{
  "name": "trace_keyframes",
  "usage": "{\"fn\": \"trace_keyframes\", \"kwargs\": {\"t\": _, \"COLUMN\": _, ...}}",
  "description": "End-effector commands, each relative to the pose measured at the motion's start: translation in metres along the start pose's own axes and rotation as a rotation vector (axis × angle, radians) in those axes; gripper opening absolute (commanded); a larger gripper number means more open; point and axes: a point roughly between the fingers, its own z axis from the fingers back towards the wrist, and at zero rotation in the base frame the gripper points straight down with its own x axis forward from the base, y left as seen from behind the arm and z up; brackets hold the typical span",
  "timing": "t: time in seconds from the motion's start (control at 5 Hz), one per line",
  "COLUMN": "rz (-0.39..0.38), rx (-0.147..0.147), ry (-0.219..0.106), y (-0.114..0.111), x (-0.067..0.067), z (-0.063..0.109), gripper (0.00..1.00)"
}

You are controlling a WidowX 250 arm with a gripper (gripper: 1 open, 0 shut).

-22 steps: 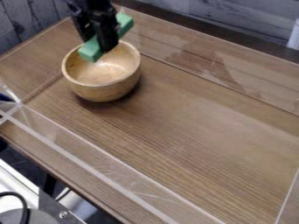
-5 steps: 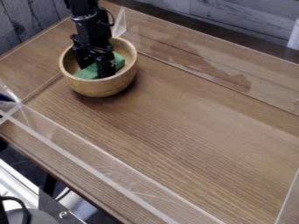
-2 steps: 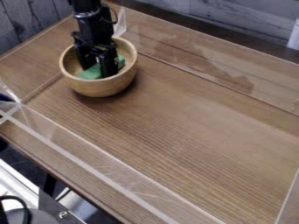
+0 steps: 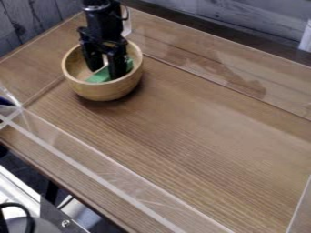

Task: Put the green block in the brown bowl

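- A light-brown wooden brown bowl [image 4: 102, 77] is sitting on a wooden desk [image 4: 195, 127], in the upper left of the frame.
- The green block [image 4: 101, 73] is lying inside the bowl.
- A black pincer [image 4: 105, 64] is pointing down into the bowl, its fingers spread apart and released, standing on either side of the block without gripping it.

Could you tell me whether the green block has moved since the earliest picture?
Yes. It was held above the brown bowl's far rim; now the green block lies down inside the bowl, between the open fingers of the gripper.
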Motion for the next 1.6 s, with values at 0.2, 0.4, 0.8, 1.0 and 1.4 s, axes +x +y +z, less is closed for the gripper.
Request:
{"fn": "trace_keyframes", "kwargs": {"t": 0.2, "rz": 0.011, "rx": 0.029, "ry": -0.069, "y": -0.012, "x": 0.014, "z": 0.062, "gripper": 1.0}}
{"fn": "trace_keyframes", "kwargs": {"t": 0.4, "rz": -0.032, "rx": 0.062, "ry": -0.125, "y": -0.027, "x": 0.014, "z": 0.082, "gripper": 1.0}}
{"fn": "trace_keyframes", "kwargs": {"t": 0.8, "rz": -0.05, "rx": 0.056, "ry": -0.148, "y": -0.053, "x": 0.01, "z": 0.102, "gripper": 1.0}}
{"fn": "trace_keyframes", "kwargs": {"t": 1.0, "rz": -0.017, "rx": 0.043, "ry": -0.105, "y": -0.049, "x": 0.008, "z": 0.093, "gripper": 0.0}}
{"fn": "trace_keyframes", "kwargs": {"t": 1.4, "rz": -0.015, "rx": 0.125, "ry": -0.037, "y": -0.02, "x": 0.002, "z": 0.074, "gripper": 0.0}}
